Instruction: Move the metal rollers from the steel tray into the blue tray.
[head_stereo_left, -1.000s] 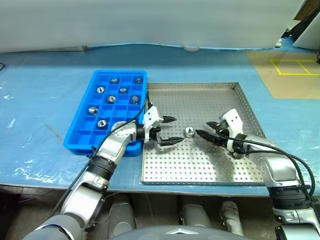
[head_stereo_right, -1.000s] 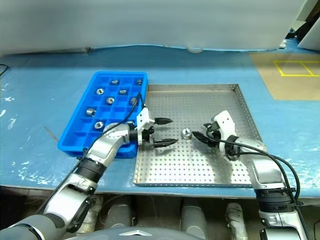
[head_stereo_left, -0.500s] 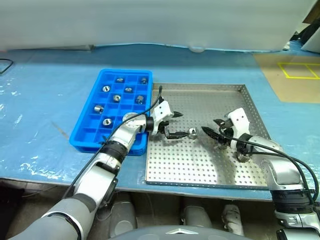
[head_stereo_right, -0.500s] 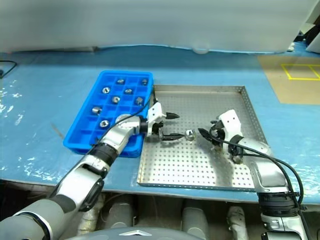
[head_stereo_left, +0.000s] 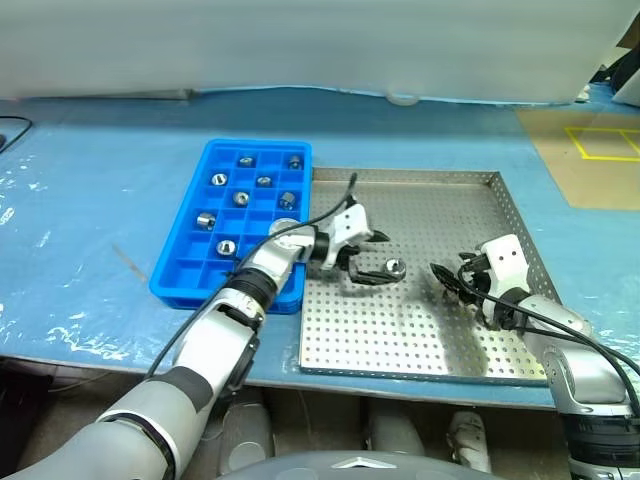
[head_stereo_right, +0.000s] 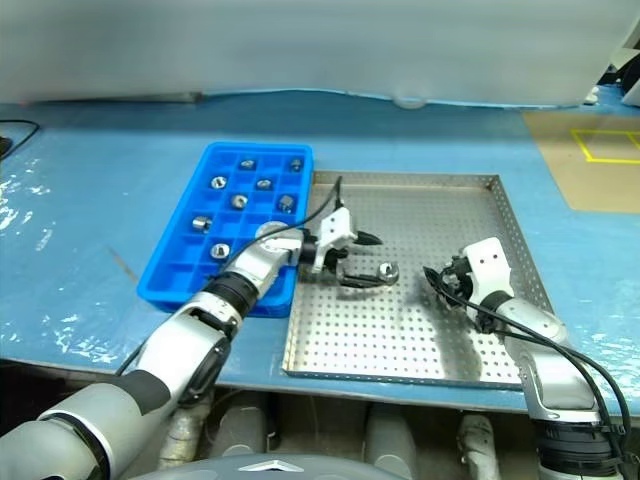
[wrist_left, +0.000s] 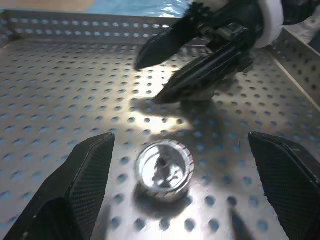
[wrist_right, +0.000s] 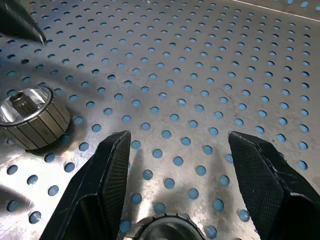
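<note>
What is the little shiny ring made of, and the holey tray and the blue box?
The roller looks like polished metal: silvery, mirror-bright, with a ridged side. The steel tray looks like brushed sheet metal, dull grey and punched with holes. The blue tray is probably moulded plastic: even bright colour, soft sheen, rounded compartment walls.

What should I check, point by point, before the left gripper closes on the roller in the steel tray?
1. Left gripper jaws open wide: ok.
2. Metal roller lies between the left fingers: ok in the left wrist view, slightly nearer to one finger.
3. Roller stands on its end, hollow centre up, on the steel tray: ok.
4. Right gripper is apart from the roller: ok, a gap shows, but its tips point toward the roller.
5. Blue tray has free compartments: ok, eight rollers inside, many cells empty.
6. Fingertips low enough to grip the roller's side: cannot tell.
</note>
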